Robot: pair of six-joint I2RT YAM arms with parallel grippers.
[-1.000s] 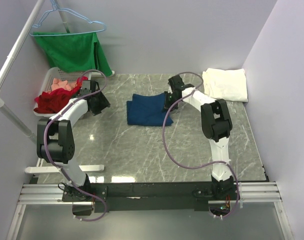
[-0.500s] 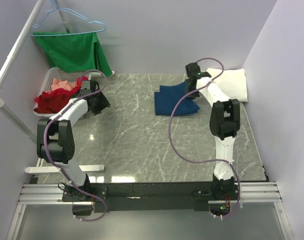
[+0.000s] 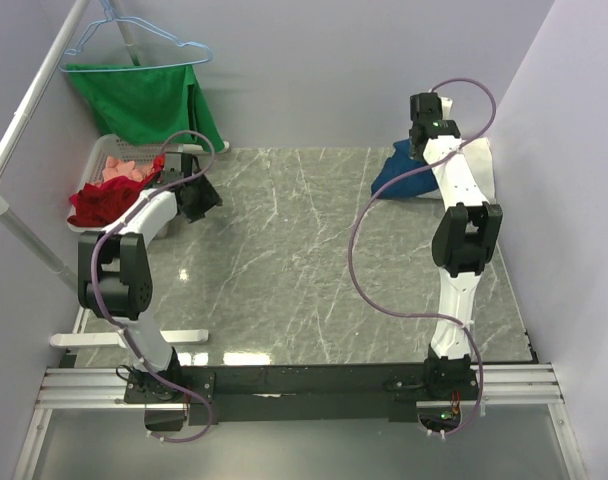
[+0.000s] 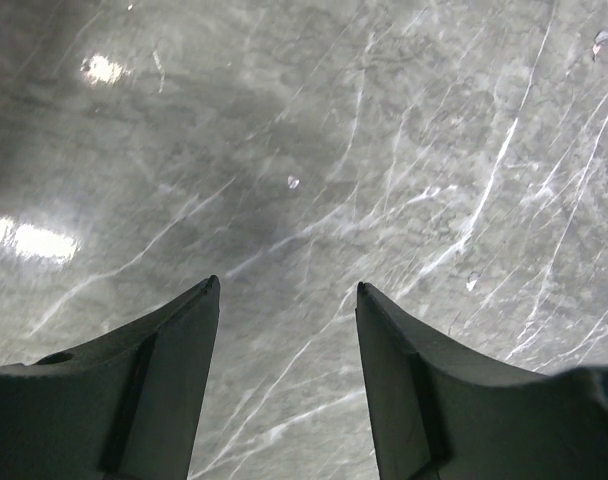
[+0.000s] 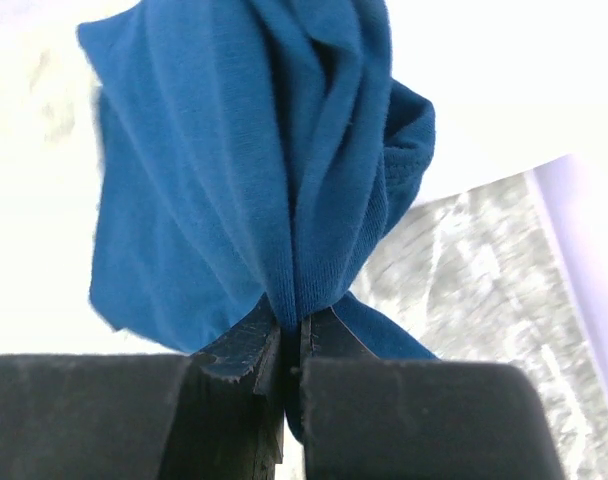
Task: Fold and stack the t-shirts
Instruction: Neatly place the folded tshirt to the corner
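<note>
My right gripper is shut on a bunched fold of the navy blue t-shirt and holds it at the back right of the table. The shirt hangs from it over the left edge of the folded white t-shirt. In the right wrist view the navy cloth is pinched between the closed fingers of that gripper, with the white shirt bright behind it. No chest print shows. My left gripper is open and empty over bare marble near the basket; it also shows in the left wrist view.
A white basket with red and pink clothes stands at the back left. A green cloth hangs on a hanger above it from a slanted white pole. Walls close the back and right. The grey marble tabletop lies between the arms.
My right gripper has carried the navy shirt from the middle of the table to the back right, up to the white shirt. The left gripper has shifted slightly towards the back.
</note>
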